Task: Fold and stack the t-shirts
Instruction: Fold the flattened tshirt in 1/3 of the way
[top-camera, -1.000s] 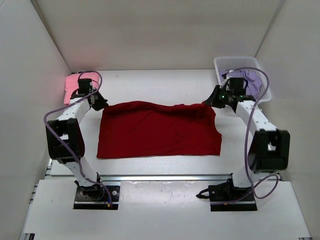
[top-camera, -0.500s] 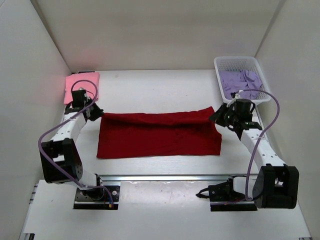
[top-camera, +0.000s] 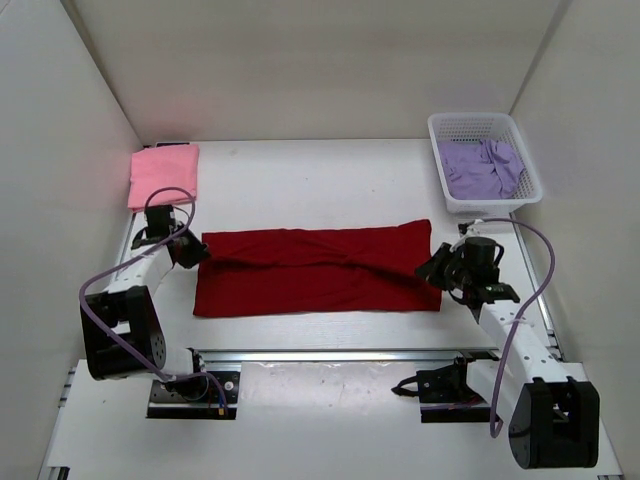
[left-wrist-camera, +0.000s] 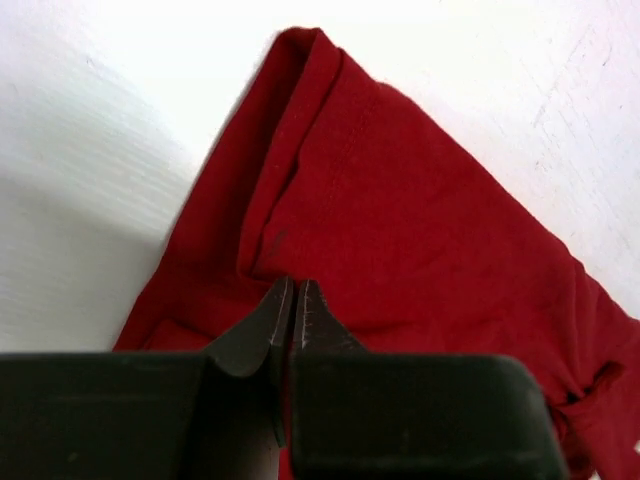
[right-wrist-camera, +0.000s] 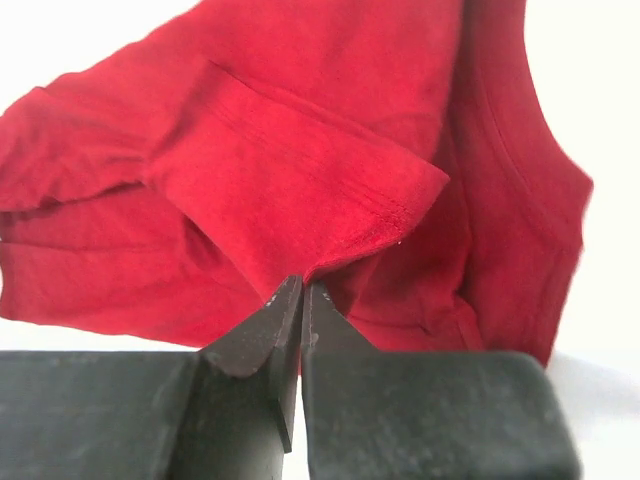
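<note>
The dark red shirt (top-camera: 315, 272) lies across the middle of the table (top-camera: 300, 175) as a long band running left to right. It looks partly doubled: an upper layer is drawn over toward the near side, and a strip of the lower layer is uncovered along the near edge. The cloth is soft and slack; a loose crease runs through the middle, and the right end is bunched.

The left gripper (top-camera: 192, 250) is clenched on the shirt's left end, its jaws pinched on a folded edge in the wrist view. The right gripper (top-camera: 430, 268) is clenched on the right end, gripping a stitched hem.

Step in hand, as judged: the lengthwise fold of this shirt, nearly done, with both ends held. The next move calls for opening both grippers and letting go of the held ends. The upper layer is then left lying on the lower one.

The pink shirt (top-camera: 163, 172) rests folded at the far left corner, well apart. The lavender shirt (top-camera: 483, 165) lies crumpled in the basket (top-camera: 470, 120) at the far right, not yet folded.
</note>
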